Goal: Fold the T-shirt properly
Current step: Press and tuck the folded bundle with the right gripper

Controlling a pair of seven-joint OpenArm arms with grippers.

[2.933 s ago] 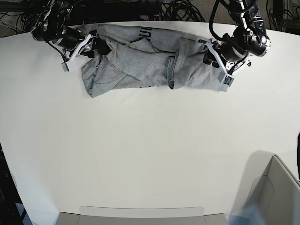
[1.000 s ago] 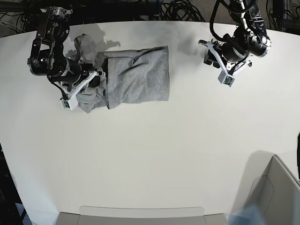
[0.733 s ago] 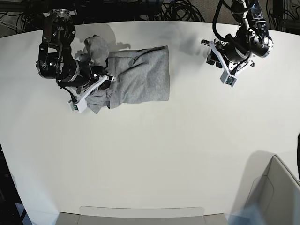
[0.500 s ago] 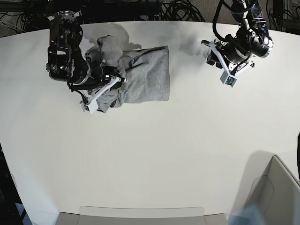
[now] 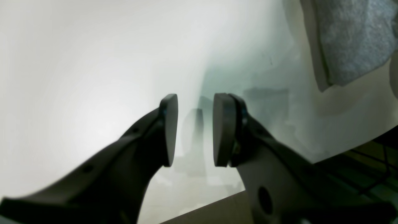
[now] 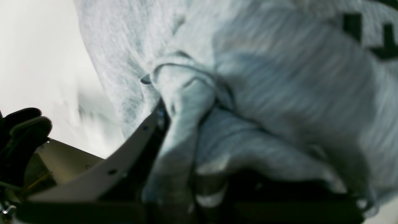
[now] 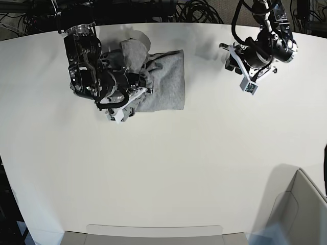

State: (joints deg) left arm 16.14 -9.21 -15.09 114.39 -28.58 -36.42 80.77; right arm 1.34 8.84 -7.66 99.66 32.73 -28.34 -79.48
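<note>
Here the right pincer (image 7: 134, 97) is clamping a bunched fold of the shirt (image 7: 163, 81) on the bench (image 7: 168, 168); the left pincer (image 5: 195, 130) is hanging apart, empty.

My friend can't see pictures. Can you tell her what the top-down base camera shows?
A robot's right gripper pinches a bunched grey T-shirt on a white table. The left gripper is open and empty, apart from the shirt.

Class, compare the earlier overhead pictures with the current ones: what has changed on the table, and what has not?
The right gripper, shut on the T-shirt, has carried its end across over the rest, so the spread-out shirt is now a compact bundle. The left gripper is still empty and hangs open, clear of the cloth. The table is unchanged.
</note>
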